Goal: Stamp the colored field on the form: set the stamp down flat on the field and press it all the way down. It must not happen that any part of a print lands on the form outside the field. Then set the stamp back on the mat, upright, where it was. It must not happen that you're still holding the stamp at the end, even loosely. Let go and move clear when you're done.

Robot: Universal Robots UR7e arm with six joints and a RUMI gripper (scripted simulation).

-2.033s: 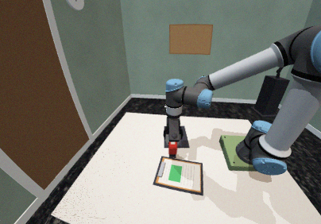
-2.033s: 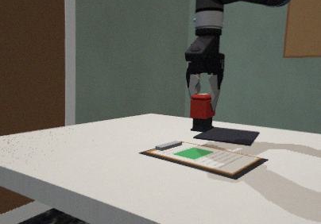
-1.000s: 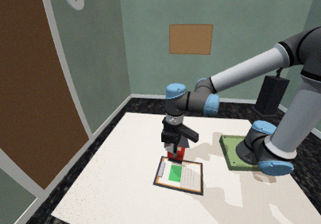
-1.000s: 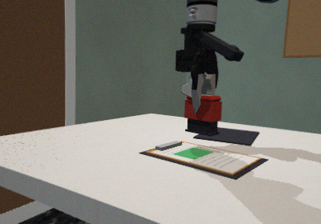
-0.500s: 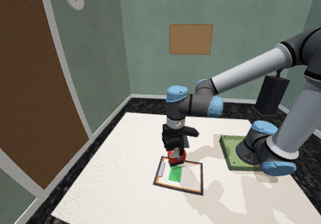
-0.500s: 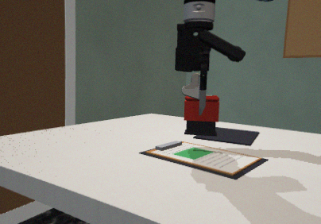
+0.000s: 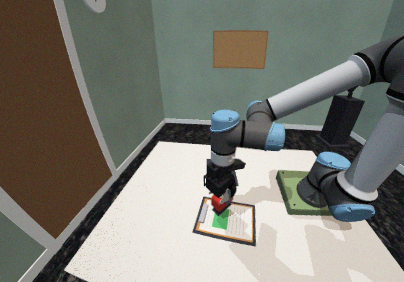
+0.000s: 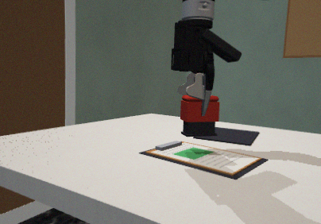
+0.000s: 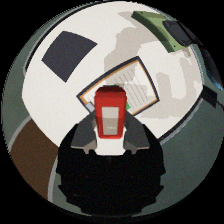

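We saw the end effector [image 8: 197,98] clamped on the red stamp [image 8: 193,110], held upright above the table [image 8: 79,157]. The stamp hung over the form's [image 7: 239,223] 11 o'clock corner, at the green field's [image 7: 220,219] edge.

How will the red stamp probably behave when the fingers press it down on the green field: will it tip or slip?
The stamp looks blocky, with a wide dark base, so it should probably stand rather than tip. The fingers clamp its red body from both sides, so slipping seems unlikely. It appears rigid. The clipboard beneath lies flat on the table and might slide if pushed sideways.
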